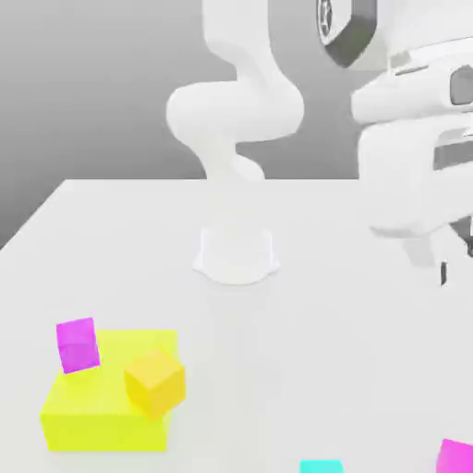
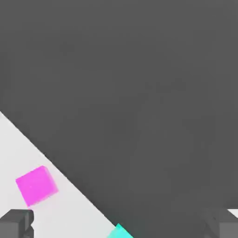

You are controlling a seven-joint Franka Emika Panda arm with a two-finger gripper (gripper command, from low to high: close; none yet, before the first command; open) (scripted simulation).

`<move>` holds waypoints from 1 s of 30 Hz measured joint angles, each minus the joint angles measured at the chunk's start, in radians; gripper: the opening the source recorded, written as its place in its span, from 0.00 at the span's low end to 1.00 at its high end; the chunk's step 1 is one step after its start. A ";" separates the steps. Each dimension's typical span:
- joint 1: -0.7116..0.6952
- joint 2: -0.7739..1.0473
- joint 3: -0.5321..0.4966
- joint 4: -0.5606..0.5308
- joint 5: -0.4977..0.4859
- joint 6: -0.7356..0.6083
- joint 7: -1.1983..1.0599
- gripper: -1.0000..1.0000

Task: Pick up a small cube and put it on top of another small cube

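One small magenta cube [image 1: 77,344] rests on the back corner of a big flat yellow block [image 1: 92,416], toward the exterior view's left. A small orange-yellow cube [image 1: 154,379] sits on the same block, at its front right. A second magenta cube [image 1: 455,457] lies on the table at the exterior view's lower right. My gripper [image 1: 442,259] hangs high over the table's right side, well above that cube. In the hand view the gripper [image 2: 120,225] is open, its dark fingertips [image 2: 16,223] far apart and empty, with a magenta cube [image 2: 36,185] on the table below.
A cyan cube [image 1: 321,466] lies near the table's front edge, also seen in the hand view as the cyan cube [image 2: 120,231]. The arm's round base [image 1: 236,254] stands mid-table. The white table [image 1: 305,369] ends close to the magenta cube, with dark floor [image 2: 139,93] beyond.
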 joint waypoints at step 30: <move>0.015 0.269 -0.033 -0.032 -0.081 0.050 -0.096 0.00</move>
